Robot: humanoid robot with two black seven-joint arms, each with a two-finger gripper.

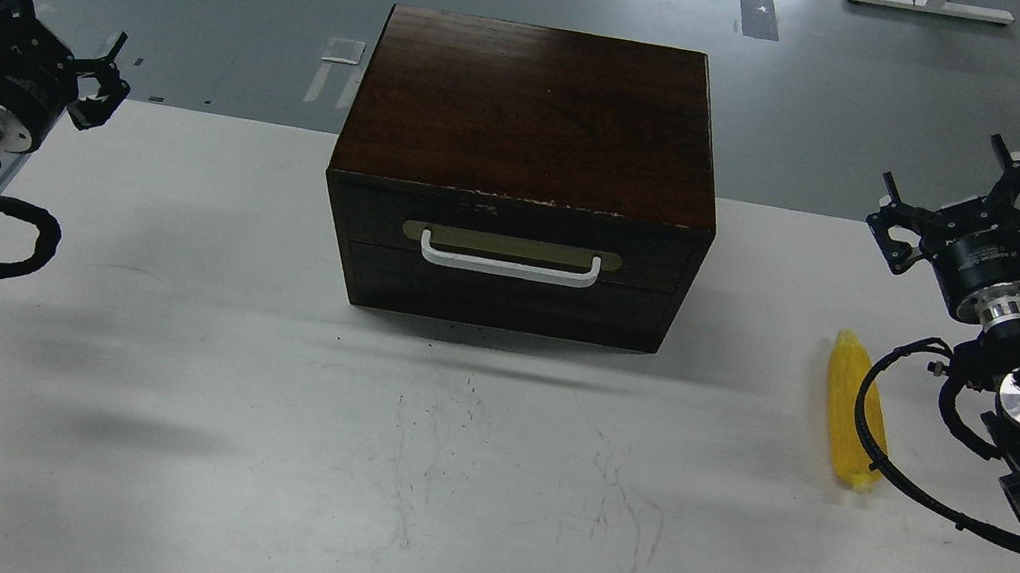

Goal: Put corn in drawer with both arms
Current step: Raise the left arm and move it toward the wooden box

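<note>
A dark brown wooden box stands at the table's middle back. Its drawer (515, 232) is pushed in, with a white bar handle (509, 264) on a tan oval plate. The yellow corn (852, 408) lies lengthwise on the table to the right of the box, with a black cable crossing in front of it. My right gripper (978, 200) hangs open above the table's right edge, behind the corn and apart from it. At the far left my left gripper (45, 15) is also open and holds nothing.
The white table (461, 481) is scuffed in front of the box. A plain panel (508, 298) sits under the drawer. Grey floor lies behind the table, with white furniture legs (926, 3) at the back right.
</note>
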